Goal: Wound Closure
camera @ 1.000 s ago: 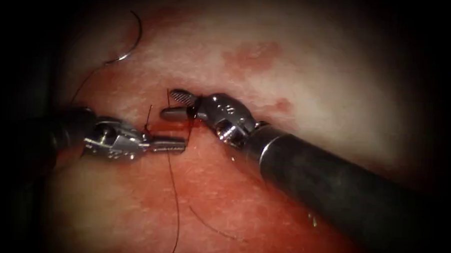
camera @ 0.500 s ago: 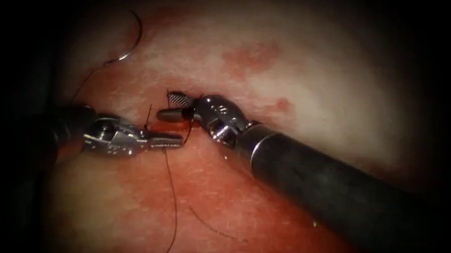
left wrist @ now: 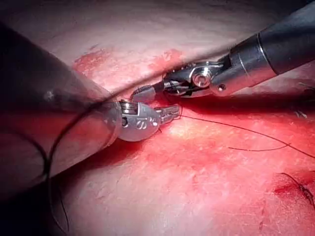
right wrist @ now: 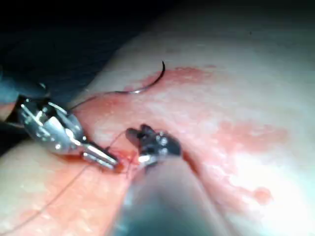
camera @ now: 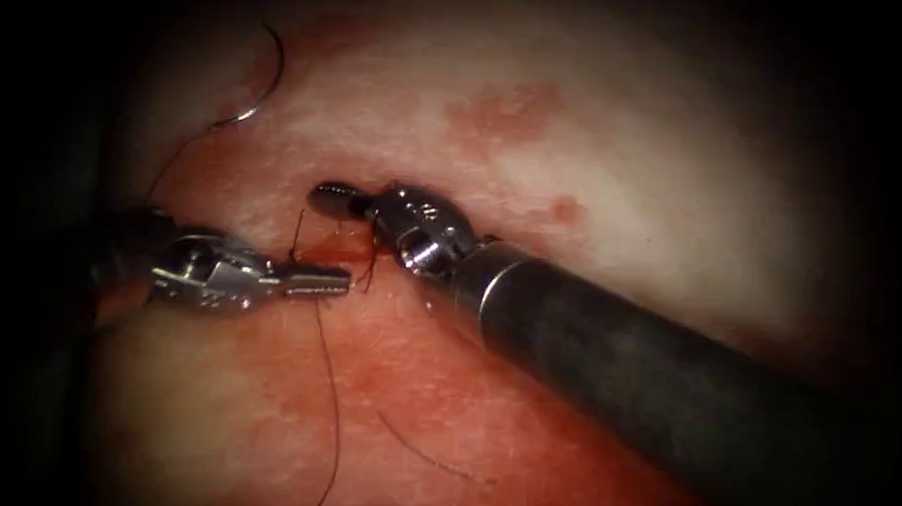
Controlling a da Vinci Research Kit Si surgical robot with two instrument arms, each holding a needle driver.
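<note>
Endoscope view dim, heavy edge vignette (right wrist view blurred).

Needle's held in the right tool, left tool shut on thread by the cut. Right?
Not quite. The needle lies free on the tissue, up and left of the cut, per the endoscope view. The left tool is shut on thread there.

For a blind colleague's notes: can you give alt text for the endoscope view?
Two tools meet tip to tip on the tissue: the left tool, fingers shut, seems to hold the thread; the right tool is shut too, its hold unclear. The needle lies free on the tissue, upper left.
</note>
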